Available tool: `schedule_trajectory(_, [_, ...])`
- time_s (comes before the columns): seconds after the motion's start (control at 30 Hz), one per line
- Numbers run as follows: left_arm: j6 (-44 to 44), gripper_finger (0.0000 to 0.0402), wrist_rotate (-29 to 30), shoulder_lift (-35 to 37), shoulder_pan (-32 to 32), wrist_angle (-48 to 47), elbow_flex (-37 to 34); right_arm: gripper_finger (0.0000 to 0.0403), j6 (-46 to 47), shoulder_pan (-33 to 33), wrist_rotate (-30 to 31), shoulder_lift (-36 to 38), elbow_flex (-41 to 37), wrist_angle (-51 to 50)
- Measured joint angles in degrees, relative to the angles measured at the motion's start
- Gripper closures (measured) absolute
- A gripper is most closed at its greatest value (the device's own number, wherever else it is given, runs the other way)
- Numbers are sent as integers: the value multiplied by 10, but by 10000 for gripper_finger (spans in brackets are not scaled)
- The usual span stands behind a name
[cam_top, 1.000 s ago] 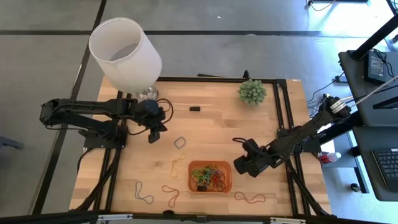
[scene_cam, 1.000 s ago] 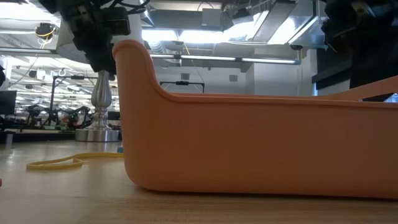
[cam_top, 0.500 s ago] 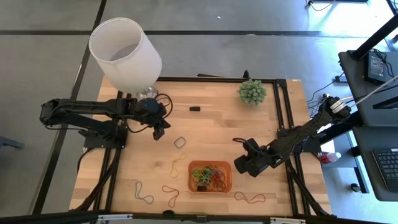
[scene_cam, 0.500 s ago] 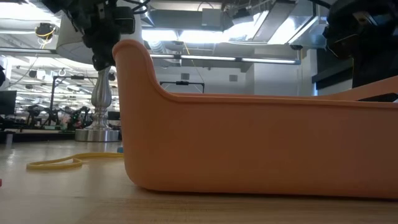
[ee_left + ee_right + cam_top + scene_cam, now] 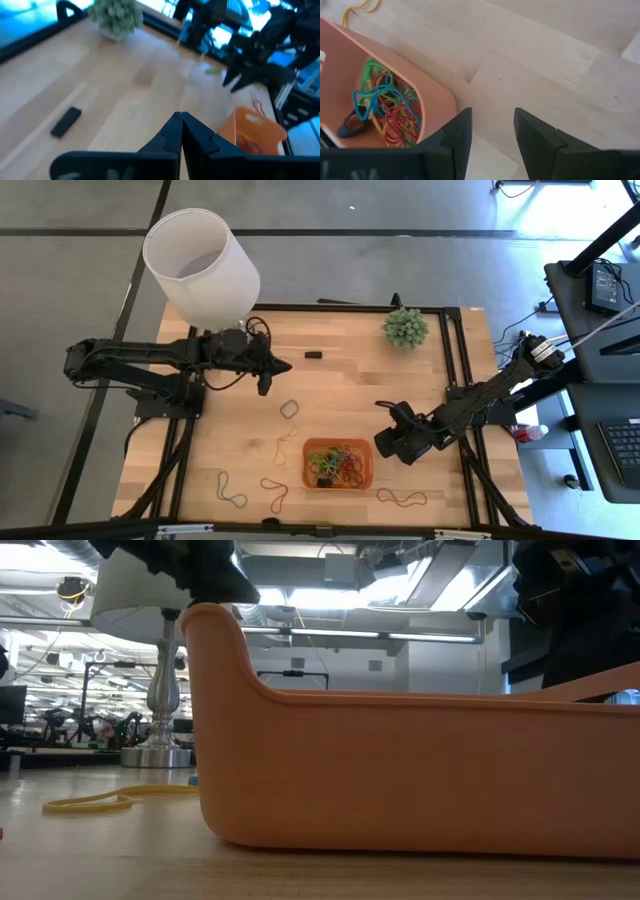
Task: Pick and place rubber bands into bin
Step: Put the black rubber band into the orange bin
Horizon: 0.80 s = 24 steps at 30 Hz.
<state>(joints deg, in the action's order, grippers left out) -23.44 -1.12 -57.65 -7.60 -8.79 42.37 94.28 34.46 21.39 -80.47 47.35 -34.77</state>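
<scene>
Bin: the orange bin (image 5: 339, 465) sits on the wooden table (image 5: 350, 390) toward its front edge, near the middle; its side wall fills most of the low view (image 5: 420, 775).
Bands in bin: a tangle of green, red, yellow and blue rubber bands (image 5: 387, 107) lies inside, with a small dark piece (image 5: 350, 125) among them.
Loose bands: a yellow band (image 5: 286, 442) just left of the bin, a dark loop (image 5: 289, 409) above it, a red band (image 5: 400, 498) to the bin's right front, another red band (image 5: 275, 494) and a grey band (image 5: 231, 490) to its left front.
Right gripper: the right gripper (image 5: 386, 442) is just beside the bin's right end, fingers spread apart, nothing between them.
Left gripper: the left gripper (image 5: 272, 370) is well apart from the bin, near the lampshade (image 5: 200, 265), fingers pressed together, empty.
Other items: a small black block (image 5: 313, 354) and a green plant (image 5: 405, 327) at the far side.
</scene>
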Motion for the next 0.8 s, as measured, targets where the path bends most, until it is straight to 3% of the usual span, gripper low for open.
schedule_trajectory(0.23, [3, 398, 1, 0, 0, 48, 0, 254, 0, 0, 0, 0, 0, 8])
schedule_trajectory(0.8, [-14, 398, 1, 0, 0, 48, 0, 254, 0, 0, 0, 0, 0, 21])
